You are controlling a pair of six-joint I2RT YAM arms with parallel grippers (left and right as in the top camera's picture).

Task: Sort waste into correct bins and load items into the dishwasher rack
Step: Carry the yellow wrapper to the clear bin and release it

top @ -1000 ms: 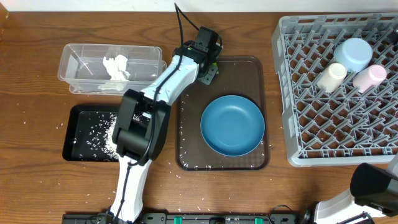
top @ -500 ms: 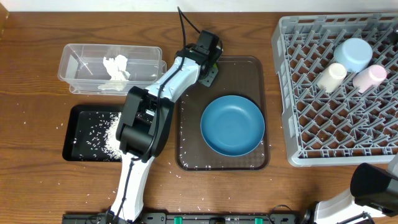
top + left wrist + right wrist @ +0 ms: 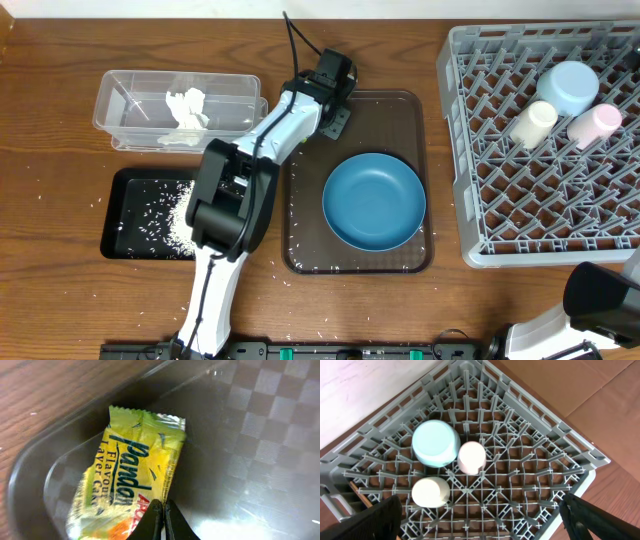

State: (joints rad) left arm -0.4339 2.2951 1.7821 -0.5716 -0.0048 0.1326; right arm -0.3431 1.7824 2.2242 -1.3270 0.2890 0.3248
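We see the left pincer point(image 3: 162, 512) shut on the crinkly yellow-green wrapper point(image 3: 131, 477) at its edge, in a rounded corner of the glossy brown tray point(image 3: 250, 450). The right pincer point(image 3: 481, 519) gapes wide above the grey lattice rack point(image 3: 530, 485).

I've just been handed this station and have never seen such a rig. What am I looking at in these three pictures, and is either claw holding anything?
You see two robot arms at a table, each ending in a two-finger gripper. The wide picture looks down from above. The other two pictures come from a camera on each wrist.

On the table are:
- a clear tub with white paper in it
- a black tray with rice
- a brown tray carrying a blue dish
- a grey rack holding a bowl, a cream cup and a pink cup

The left gripper, at the brown tray's corner near the tub, is shut on the edge of a yellow-green wrapper. The right gripper hangs open over the rack and holds nothing.
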